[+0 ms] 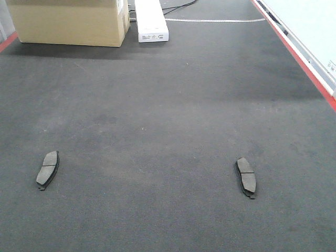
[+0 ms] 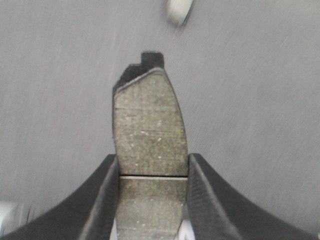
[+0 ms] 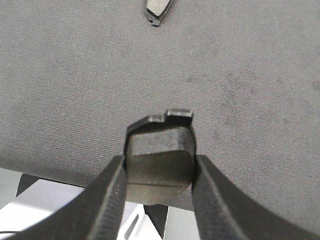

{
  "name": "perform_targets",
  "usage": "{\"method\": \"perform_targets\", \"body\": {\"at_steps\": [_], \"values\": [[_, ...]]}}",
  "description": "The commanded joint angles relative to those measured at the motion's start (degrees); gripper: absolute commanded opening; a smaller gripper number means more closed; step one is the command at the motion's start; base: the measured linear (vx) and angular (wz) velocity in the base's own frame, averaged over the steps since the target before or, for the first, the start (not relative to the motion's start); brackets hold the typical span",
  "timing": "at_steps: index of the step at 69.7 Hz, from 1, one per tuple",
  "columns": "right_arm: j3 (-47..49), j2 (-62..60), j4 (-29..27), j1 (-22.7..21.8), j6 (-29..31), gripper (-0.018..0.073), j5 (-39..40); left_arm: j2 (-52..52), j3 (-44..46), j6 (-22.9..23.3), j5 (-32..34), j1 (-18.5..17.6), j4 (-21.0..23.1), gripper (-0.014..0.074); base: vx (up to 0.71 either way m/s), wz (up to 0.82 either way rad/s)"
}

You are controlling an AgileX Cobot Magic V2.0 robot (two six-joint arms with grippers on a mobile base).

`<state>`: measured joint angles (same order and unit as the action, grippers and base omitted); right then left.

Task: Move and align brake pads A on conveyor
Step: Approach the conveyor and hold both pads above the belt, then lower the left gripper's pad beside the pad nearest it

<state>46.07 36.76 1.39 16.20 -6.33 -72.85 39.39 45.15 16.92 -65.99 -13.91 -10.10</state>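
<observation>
Grey pads (image 1: 48, 168) (image 1: 246, 177): two down on belt (image 1: 168, 105) | left fingers (image 2: 152, 175) hold one | right fingers (image 3: 159, 167) hold one | two left to place

Four brake pads in all. Two lie flat on one conveyor (image 1: 168, 105): the left pad (image 1: 48, 169) and the right pad (image 1: 246, 177), well apart. Two more are held, a third pad (image 2: 150, 145) in the left end effector (image 2: 152, 195), a fourth pad (image 3: 160, 155) in the right end effector (image 3: 159, 192). One cardboard box (image 1: 68, 21) and one white power strip (image 1: 151, 20) sit at the far end.
</observation>
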Motion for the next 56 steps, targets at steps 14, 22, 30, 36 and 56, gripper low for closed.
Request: {"method": "perform_targets", "body": {"at_steps": [14, 22, 30, 36, 56], "values": [[1.6, 0.1, 0.5, -0.1, 0.5, -0.0008, -0.4, 10.1, 5.0, -3.4, 12.9, 0.1, 3.7, -0.0006, 0.00, 0.00], [1.6, 0.1, 0.5, -0.1, 0.5, -0.0008, -0.4, 17.9, 7.9, -7.4, 14.3, 0.1, 7.7, -0.0006, 0.00, 0.00], [1.6, 0.1, 0.5, -0.1, 0.5, -0.0008, -0.4, 27.1, 12.1, -9.6, 15.9, 0.1, 10.6, -0.0006, 0.00, 0.00], [1.6, 0.1, 0.5, -0.1, 0.5, -0.0008, -0.4, 33.5, 15.5, -10.1, 16.3, 0.1, 11.2, -0.0006, 0.00, 0.00], [1.6, 0.1, 0.5, -0.1, 0.5, -0.0008, -0.4, 51.8, 28.2, -10.1, 15.3, 0.1, 11.8, -0.0006, 0.00, 0.00]]}}
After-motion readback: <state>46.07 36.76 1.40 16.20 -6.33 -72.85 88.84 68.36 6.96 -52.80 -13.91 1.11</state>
